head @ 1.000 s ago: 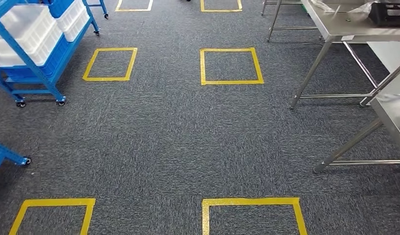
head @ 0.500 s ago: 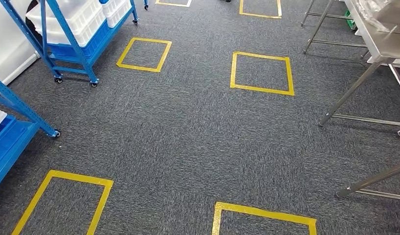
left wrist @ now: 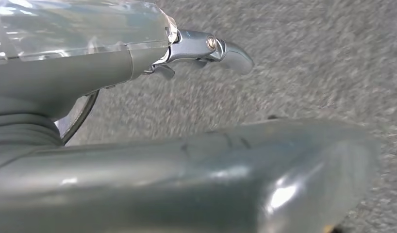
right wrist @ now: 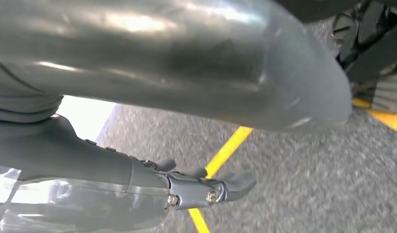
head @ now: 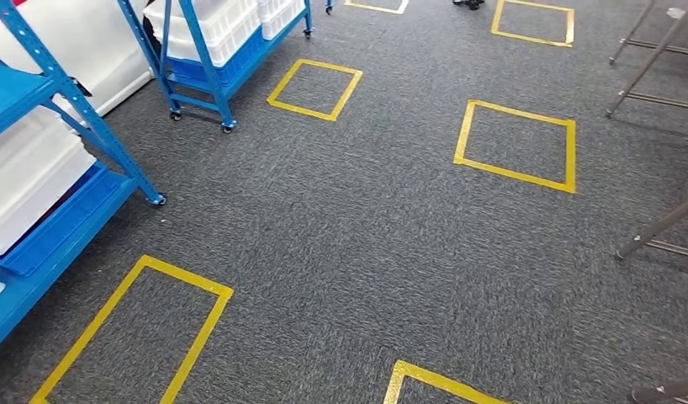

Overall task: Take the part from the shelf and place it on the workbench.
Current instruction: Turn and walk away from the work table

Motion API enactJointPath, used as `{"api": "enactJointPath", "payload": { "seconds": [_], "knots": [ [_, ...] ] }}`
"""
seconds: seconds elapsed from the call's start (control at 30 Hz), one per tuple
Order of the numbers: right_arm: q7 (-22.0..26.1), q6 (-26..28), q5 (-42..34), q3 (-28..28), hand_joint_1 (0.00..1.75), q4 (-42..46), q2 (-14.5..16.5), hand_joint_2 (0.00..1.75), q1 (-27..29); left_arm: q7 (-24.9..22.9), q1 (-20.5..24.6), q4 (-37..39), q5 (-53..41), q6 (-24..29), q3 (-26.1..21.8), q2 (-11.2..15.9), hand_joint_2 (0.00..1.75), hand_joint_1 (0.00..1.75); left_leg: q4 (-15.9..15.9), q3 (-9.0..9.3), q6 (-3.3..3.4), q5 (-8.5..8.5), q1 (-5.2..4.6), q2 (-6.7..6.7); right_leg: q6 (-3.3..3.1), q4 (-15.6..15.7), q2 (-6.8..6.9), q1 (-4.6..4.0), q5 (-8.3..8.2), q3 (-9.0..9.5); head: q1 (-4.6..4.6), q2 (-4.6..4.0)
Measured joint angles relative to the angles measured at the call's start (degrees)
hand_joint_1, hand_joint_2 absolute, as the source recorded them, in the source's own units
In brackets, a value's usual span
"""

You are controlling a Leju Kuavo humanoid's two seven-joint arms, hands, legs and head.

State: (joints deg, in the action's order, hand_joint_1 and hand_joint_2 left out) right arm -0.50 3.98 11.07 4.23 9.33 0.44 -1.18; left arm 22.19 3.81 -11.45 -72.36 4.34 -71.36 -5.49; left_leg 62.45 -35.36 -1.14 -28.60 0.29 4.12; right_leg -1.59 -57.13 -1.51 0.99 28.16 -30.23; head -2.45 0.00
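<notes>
1. Currently, we read both hands as empty. In the left wrist view the left hand (left wrist: 114,77) hangs over the carpet (left wrist: 308,58) with thumb and fingers apart and nothing between them. In the right wrist view the right hand (right wrist: 153,63) is likewise spread and unloaded, above a strip of yellow tape (right wrist: 225,150).
2. We judge the step in hand to be the approach to the shelf. No grasp has begun and the part is not yet collected.
3. We use the nearest floor square (head: 185,275) as the standing mark. It lies just beside the near shelf (head: 67,223), so stopping squarely inside it should put both arms in front of the shelf.
4. We finish turning the body towards the near shelf before raising an arm. Its blue upright (head: 80,109) and castor (head: 159,200) stand close to the walking line and should not be clipped.
5. We cannot make out the part itself. We presume it lies in the white bin (head: 25,181) on that shelf, whose inside is hidden from this angle; we confirm by looking in before reaching.
6. We leave the far shelf (head: 208,59) alone unless the near one proves empty.
7. We note the workbench legs (head: 660,225) well apart on the opposite side. The return walk needs a full turn, so a firm hold on the part is required first.
</notes>
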Motion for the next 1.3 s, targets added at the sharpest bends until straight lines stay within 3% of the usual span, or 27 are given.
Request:
{"api": "enactJointPath", "payload": {
  "seconds": [0.03, 0.07, 0.1, 0.13, 0.17, 0.2, 0.27, 0.3, 0.33, 0.4, 0.47, 0.53, 0.6, 0.63, 0.67, 0.7, 0.77, 0.83, 0.9, 0.93, 1.0, 1.07, 1.13, 1.17, 1.2, 1.23, 1.3],
  "knots": [
    [-0.01, -0.04, -0.04, -0.09, 0.0, -0.01, -0.01, 0.0, 0.15, 0.01, 0.08, 0.03, -0.04, -0.01, 0.0, 0.0, 0.0, 0.0, 3.81, -1.83, -0.12, -1.97, -0.04, -1.9, -0.23, 0.08, 0.97, -0.17, 0.05, 0.03, -0.01, 0.0],
    [-0.01, -0.1, -0.08, -0.17, 0.0, -0.02, -0.02, 0.0, 0.25, 0.01, 0.14, 0.04, -0.07, -0.02, 0.0, 0.01, 0.0, 0.0, 7.81, -3.74, -0.28, -3.72, 0.08, -2.96, -0.35, 0.07, 1.99, -0.34, 0.12, 0.01, -0.02, 0.0],
    [-0.01, -0.16, -0.11, -0.22, 0.0, -0.02, -0.03, 0.0, 0.29, 0.02, 0.14, 0.05, -0.07, -0.02, 0.0, 0.01, 0.0, 0.0, 10.76, -5.08, -0.42, -4.7, 0.2, -3.45, -0.39, 0.07, 2.98, -0.47, 0.19, 0.01, -0.01, 0.0],
    [-0.01, -0.2, -0.13, -0.3, 0.0, -0.02, -0.04, 0.0, 0.27, 0.02, 0.08, 0.05, -0.07, -0.03, 0.0, 0.03, 0.0, 0.0, 11.71, -5.4, -0.53, -4.62, 0.29, -3.68, -0.39, 0.06, 3.89, -0.55, 0.26, 0.03, -0.01, 0.0],
    [-0.01, -0.24, -0.19, -0.4, 0.0, -0.02, -0.04, 0.0, 0.23, 0.04, -0.01, 0.06, -0.08, -0.09, 0.0, 0.06, 0.0, 0.0, 10.3, -4.49, -0.57, -3.51, 0.35, -3.92, -0.34, 0.05, 4.72, -0.59, 0.34, 0.11, -0.01, 0.0],
    [-0.01, -0.26, -0.3, -0.51, 0.0, -0.02, -0.03, 0.0, 0.19, 0.1, -0.06, 0.06, -0.1, -0.23, 0.0, 0.12, 0.0, 0.0, 6.77, -2.44, -0.53, -1.7, 0.36, -4.54, -0.22, 0.04, 5.49, -0.61, 0.45, 0.26, -0.01, 0.0],
    [0.03, -0.26, -0.55, -0.72, 0.0, -0.02, 0.0, 0.0, 0.17, 0.26, 0.06, 0.06, -0.16, -0.68, 0.0, 0.23, 0.0, 0.0, -1.37, 2.19, -0.11, 1.13, 0.12, -7.1, 0.23, -0.05, 6.89, -0.84, 0.8, 0.66, -0.01, 0.0],
    [0.07, -0.23, -0.63, -0.81, 0.0, -0.02, 0.01, 0.0, 0.18, 0.36, 0.17, 0.06, -0.2, -0.88, 0.0, 0.28, 0.0, 0.0, -3.91, 3.58, 0.21, 1.76, -0.06, -7.99, 0.53, -0.1, 7.52, -0.99, 0.97, 0.85, -0.01, 0.0],
    [0.13, -0.2, -0.66, -0.9, 0.0, -0.02, 0.01, 0.0, 0.14, 0.44, 0.22, 0.06, -0.22, -1.01, 0.0, 0.29, 0.0, 0.0, -5.01, 4.09, 0.54, 1.81, -0.23, -8.34, 0.82, -0.13, 8.09, -1.12, 1.12, 1.01, 0.01, 0.0],
    [0.21, -0.04, -0.66, -1.01, 0.0, 0.01, -0.01, 0.0, -0.08, 0.6, 0.06, 0.06, -0.24, -1.1, 0.0, 0.32, 0.0, 0.0, -5.31, 4.03, 1.22, 1.94, -0.34, -7.08, 1.46, -0.1, 9.04, -1.13, 1.33, 1.32, 0.01, 0.0],
    [0.25, 0.12, -0.61, -1.05, 0.0, 0.05, -0.03, 0.0, -0.24, 0.77, -0.11, 0.1, -0.24, -1.11, 0.0, 0.33, 0.0, 0.0, -5.78, 4.22, 1.86, 2.28, -0.16, -5.87, 2.17, -1.62, 6.9, -0.87, 2.59, 0.87, 0.02, 0.0],
    [0.26, 0.16, -0.56, -1.06, 0.0, 0.06, -0.05, 0.0, -0.15, 0.97, 0.05, 0.16, -0.2, -1.08, 0.0, 0.33, 0.0, 0.0, -6.04, 4.26, 2.3, 2.57, -0.01, -4.61, 2.59, -7.34, 3.21, -0.57, 5.81, -1.85, 0.03, 0.0],
    [0.25, 0.13, -0.34, -1.05, 0.0, 0.05, -0.05, 0.0, 0.04, 1.1, 0.26, 0.19, 0.05, -0.98, -0.02, 0.33, 0.0, 0.0, -5.94, 4.15, 2.47, 2.63, -0.09, -3.05, 2.74, -14.27, 1.91, -0.43, 8.41, -5.54, 0.04, 0.0],
    [0.21, 0.1, -0.11, -1.05, 0.0, 0.05, -0.05, 0.0, 0.11, 1.13, 0.3, 0.2, 0.25, -0.88, -0.05, 0.33, 0.0, 0.0, -5.86, 4.16, 2.48, 2.61, -0.13, -2.18, 2.77, -15.78, 1.78, -0.36, 8.28, -6.52, 0.04, 0.0],
    [0.14, 0.08, 0.16, -1.04, 0.0, 0.05, -0.05, 0.0, 0.14, 1.13, 0.28, 0.23, 0.52, -0.76, -0.11, 0.33, 0.0, 0.0, -5.75, 4.2, 2.45, 2.58, -0.14, -1.27, 2.75, -15.16, 1.63, -0.29, 6.99, -6.5, 0.04, 0.0],
    [0.07, 0.05, 0.42, -1.04, 0.0, 0.05, -0.07, 0.0, 0.14, 1.13, 0.24, 0.27, 0.79, -0.63, -0.19, 0.32, 0.0, 0.0, -5.61, 4.25, 2.37, 2.51, -0.11, -0.38, 2.66, -12.49, 1.18, -0.21, 4.82, -5.52, 0.04, 0.0],
    [-0.04, -0.11, 0.84, -1.04, 0.0, 0.02, -0.15, 0.0, 0.2, 1.14, 0.16, 0.4, 1.17, -0.41, -0.34, 0.27, 0.0, 0.0, -5.21, 4.07, 1.99, 2.33, -0.07, 1.2, 2.34, -5.29, -1.97, 0.05, 1.02, -2.76, 0.04, 0.0],
    [-0.07, -0.4, 1.14, -1.03, 0.0, -0.02, -0.23, 0.0, 0.2, 1.17, 0.17, 0.49, 1.37, -0.19, -0.45, 0.23, 0.0, 0.0, -4.92, 3.53, 1.33, 2.35, 0.05, 2.53, 2.01, -1.74, -4.43, 0.13, -0.07, -1.52, 0.04, 0.0],
    [-0.09, -0.56, 1.28, -1.02, 0.0, -0.02, -0.24, 0.0, 0.02, 1.2, 0.06, 0.51, 1.46, -0.03, -0.55, 0.23, 0.0, 0.0, -5.03, 3.08, 0.56, 2.6, 0.26, 3.99, 1.52, -1.46, -3.54, 0.01, -0.08, -1.42, 0.03, 0.0],
    [-0.09, -0.59, 1.29, -1.02, 0.0, -0.02, -0.19, 0.0, -0.07, 1.21, -0.07, 0.51, 1.48, 0.02, -0.62, 0.23, 0.0, 0.0, -4.82, 2.88, 0.26, 2.49, 0.28, 3.87, 1.15, -1.18, -2.67, 0.02, -0.18, -1.22, 0.03, 0.0],
    [-0.12, -0.58, 1.32, -1.02, 0.0, -0.03, -0.12, 0.0, -0.05, 1.23, -0.22, 0.56, 1.48, 0.05, -0.76, 0.21, 0.0, 0.0, -1.79, 1.39, -0.17, 0.63, 0.12, 1.11, 0.28, -0.56, -0.75, 0.13, -0.38, -0.84, 0.0, 0.0],
    [-0.15, -0.57, 1.34, -1.02, 0.0, -0.04, -0.11, 0.0, 0.17, 1.27, -0.17, 0.61, 1.48, 0.05, -0.81, 0.2, 0.0, 0.0, 5.34, -2.03, -0.41, -3.03, 0.15, -2.44, -0.23, -0.41, 1.16, -0.15, -0.32, -0.71, -0.04, 0.0],
    [-0.16, -0.53, 1.38, -1.02, 0.0, -0.04, -0.13, 0.0, 0.25, 1.3, -0.17, 0.62, 1.49, 0.05, -0.84, 0.2, 0.0, 0.0, 11.04, -4.74, -0.67, -4.83, 0.34, -3.49, -0.32, -0.43, 3.06, -0.39, -0.17, -0.65, -0.04, 0.0],
    [-0.16, -0.51, 1.4, -1.02, 0.0, -0.04, -0.14, 0.0, 0.22, 1.3, -0.24, 0.63, 1.49, 0.05, -0.86, 0.2, 0.0, 0.0, 10.99, -4.63, -0.73, -4.17, 0.39, -3.75, -0.29, -0.43, 3.96, -0.43, -0.08, -0.57, -0.04, 0.0],
    [-0.16, -0.51, 1.42, -1.02, 0.0, -0.04, -0.13, 0.0, 0.17, 1.3, -0.32, 0.63, 1.5, 0.06, -0.88, 0.2, 0.0, 0.0, 8.59, -3.31, -0.72, -2.56, 0.41, -4.13, -0.21, -0.44, 4.77, -0.45, 0.02, -0.42, -0.04, 0.0],
    [-0.16, -0.51, 1.42, -1.02, 0.0, -0.04, -0.12, 0.0, 0.12, 1.3, -0.36, 0.63, 1.5, 0.07, -0.89, 0.2, 0.0, 0.0, 4.59, -1.11, -0.57, -0.57, 0.37, -5.04, -0.08, -0.44, 5.51, -0.47, 0.15, -0.21, -0.04, 0.0],
    [-0.16, -0.51, 1.42, -1.02, 0.0, -0.04, -0.1, 0.0, 0.09, 1.32, -0.21, 0.63, 1.5, 0.08, -0.9, 0.19, 0.0, 0.0, -2.66, 2.76, -0.03, 1.83, 0.0, -7.52, 0.42, -0.51, 6.82, -0.74, 0.5, 0.19, -0.03, 0.0]
  ]
}}
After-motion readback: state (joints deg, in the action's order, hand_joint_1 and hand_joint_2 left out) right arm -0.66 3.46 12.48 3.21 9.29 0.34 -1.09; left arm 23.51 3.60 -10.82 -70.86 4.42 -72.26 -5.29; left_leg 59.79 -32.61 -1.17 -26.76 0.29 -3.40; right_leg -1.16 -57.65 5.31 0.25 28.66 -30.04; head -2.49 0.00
